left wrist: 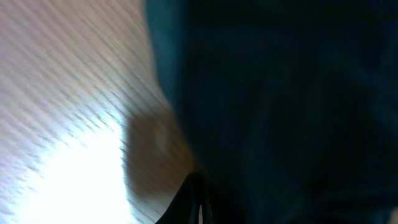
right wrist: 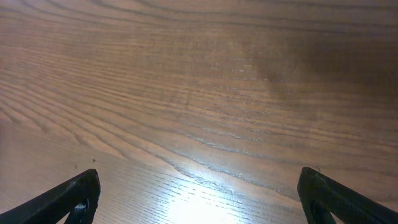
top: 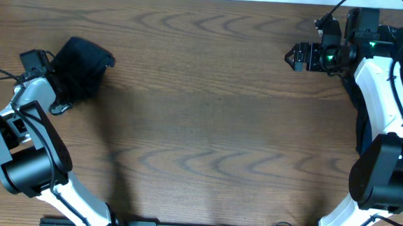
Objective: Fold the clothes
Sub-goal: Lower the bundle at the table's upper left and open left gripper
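My left jaws are pinched all the way shut, and as far as I can judge they are empty, pressed against the dark garment's edge. From overhead it sits as a compact folded bundle at the far left of the counter (top: 214,128), hard against my left wrist. In the left wrist view the cloth fills about the right two-thirds, and my shut tips show at its edge. My right jaws stand wide with nothing in them. Their fingertips (right wrist: 78,194) hang over bare wood near the far right corner, well apart from the garment.

I take the step in hand to be nudging this folded garment into place at the far left. To do that well, I should push it low and slowly, so the cloth slides along instead of rolling under. My jaws only press on its edge, so layers may shift if I jerk.
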Motion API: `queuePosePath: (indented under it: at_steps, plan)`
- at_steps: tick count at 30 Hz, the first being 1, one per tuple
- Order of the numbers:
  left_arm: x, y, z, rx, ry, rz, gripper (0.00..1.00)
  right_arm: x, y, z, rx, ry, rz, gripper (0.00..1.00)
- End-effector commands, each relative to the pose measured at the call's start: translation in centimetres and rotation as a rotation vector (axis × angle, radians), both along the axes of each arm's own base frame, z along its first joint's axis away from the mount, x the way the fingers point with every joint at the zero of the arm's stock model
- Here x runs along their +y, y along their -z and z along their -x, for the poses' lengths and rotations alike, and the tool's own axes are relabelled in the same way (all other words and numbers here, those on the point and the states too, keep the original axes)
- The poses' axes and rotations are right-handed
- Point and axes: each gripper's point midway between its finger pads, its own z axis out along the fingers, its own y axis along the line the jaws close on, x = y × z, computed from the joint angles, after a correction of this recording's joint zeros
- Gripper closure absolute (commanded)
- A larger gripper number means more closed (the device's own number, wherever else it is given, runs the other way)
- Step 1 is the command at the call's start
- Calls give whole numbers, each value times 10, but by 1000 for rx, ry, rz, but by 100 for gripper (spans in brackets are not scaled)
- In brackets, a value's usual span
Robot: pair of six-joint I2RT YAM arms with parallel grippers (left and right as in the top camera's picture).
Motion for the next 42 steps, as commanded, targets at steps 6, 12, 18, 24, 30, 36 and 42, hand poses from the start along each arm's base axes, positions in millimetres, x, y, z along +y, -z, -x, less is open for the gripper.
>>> queuePosePath:
  at_steps: [6, 12, 18, 24, 30, 36, 42]
  plan:
    - [-34, -4, -22, -127, 67, 199, 94, 1, 3, 1, 7, -5, 0, 1]
    - [-40, -7, -26, -149, 72, 230, 94, 1, 3, 1, 7, -5, 0, 1]
    - [-39, -24, -29, -182, 63, 218, 94, 1, 3, 1, 7, -5, 0, 1]
    - [-38, -104, -35, -338, 81, 142, 94, 1, 3, 1, 7, -5, 0, 1]
    - [-53, -164, -30, -443, 123, 90, 93, 1, 3, 1, 7, -5, 0, 1]
    - [-94, -171, -42, -459, 222, 102, 89, 1, 3, 1, 7, -5, 0, 1]
    - [-142, -169, -47, -442, 330, 132, 72, 1, 3, 1, 7, -5, 0, 1]
